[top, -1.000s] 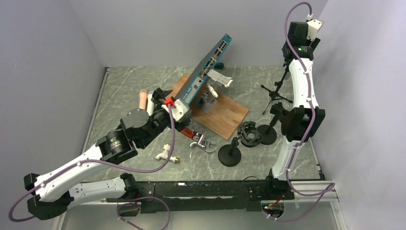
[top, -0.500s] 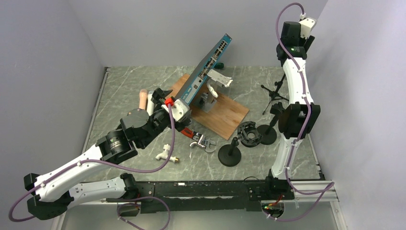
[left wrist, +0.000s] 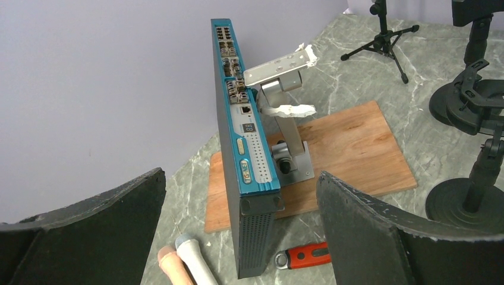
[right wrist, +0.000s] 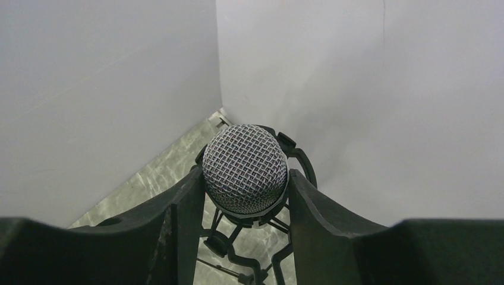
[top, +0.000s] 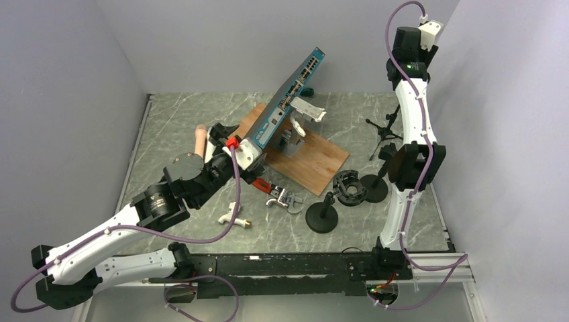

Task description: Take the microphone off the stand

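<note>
Overhead view: my right arm is reaching up into the upper right corner of the frame, above the black tripod stand (top: 386, 131) standing on the marbled counter (top: 174, 127). My left arm is stretching in from the lower left toward a blue network switch (top: 288, 100), which is leaning over a wooden board (top: 322, 161) at centre.

Left wrist view: my left end effector (left wrist: 241, 178) is hanging fully released and gripping nothing, with its dark fingers spread to the lower left and lower right. The switch is standing on end between them, and a red-handled wrench (left wrist: 303, 255) is lying at the bottom edge.

Right wrist view: my right end effector (right wrist: 245, 184) is grasping the microphone (right wrist: 245, 169), with a finger pressing on each side of the mesh head at centre frame. The microphone is sitting in the stand's black cradle (right wrist: 297, 157), in the corner where the grey walls meet.
</note>
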Controlling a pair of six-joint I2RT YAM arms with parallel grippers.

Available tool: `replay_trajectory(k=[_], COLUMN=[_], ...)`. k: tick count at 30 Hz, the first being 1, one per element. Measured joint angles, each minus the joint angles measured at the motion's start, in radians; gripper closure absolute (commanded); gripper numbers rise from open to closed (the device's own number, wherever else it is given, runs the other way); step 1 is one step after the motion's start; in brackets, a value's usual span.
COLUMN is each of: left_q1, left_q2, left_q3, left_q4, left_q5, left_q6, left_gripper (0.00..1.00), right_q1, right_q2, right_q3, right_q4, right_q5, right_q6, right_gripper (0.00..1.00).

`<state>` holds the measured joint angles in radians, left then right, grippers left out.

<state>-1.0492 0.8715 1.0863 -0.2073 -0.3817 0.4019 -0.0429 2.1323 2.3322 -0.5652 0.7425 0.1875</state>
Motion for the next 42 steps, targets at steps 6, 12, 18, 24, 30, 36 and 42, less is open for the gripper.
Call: replay_trajectory(k=[6, 12, 18, 24, 30, 36, 42], left_q1=[0.002, 0.003, 0.003, 0.005, 0.006, 0.006, 0.006], left_q2=[0.000, 0.001, 0.003, 0.005, 0.008, 0.007, 0.003], left_q3=[0.000, 0.000, 0.000, 0.000, 0.000, 0.000, -0.001], left_q4=[0.000, 0.000, 0.000, 0.000, 0.000, 0.002, 0.008], left_q5=[0.000, 0.000, 0.000, 0.000, -0.001, -0.006, -0.040], left_q6=[0.000, 0.000, 0.000, 0.000, 0.000, 0.000, 0.004], left_gripper=[0.01, 0.01, 0.00, 0.01, 0.00, 0.01, 0.01], right_q1=[0.003, 0.010, 0.032, 0.041, 0.040, 0.059, 0.103], right_q2=[0.002, -0.007, -0.079, -0.132, -0.187, -0.279, -0.386], right_q3=[0.006, -0.014, -0.062, -0.005, 0.005, -0.008, -0.021], right_q4=[-0.001, 0.049, 0.161, 0.218, 0.251, 0.296, 0.335], right_q5=[0.003, -0.003, -0.003, -0.013, -0.041, -0.066, -0.091], right_q6=[-0.013, -0.052, -0.131, -0.159, -0.189, -0.224, -0.244], right_gripper=[1.00, 1.00, 1.00, 1.00, 1.00, 1.00, 1.00])
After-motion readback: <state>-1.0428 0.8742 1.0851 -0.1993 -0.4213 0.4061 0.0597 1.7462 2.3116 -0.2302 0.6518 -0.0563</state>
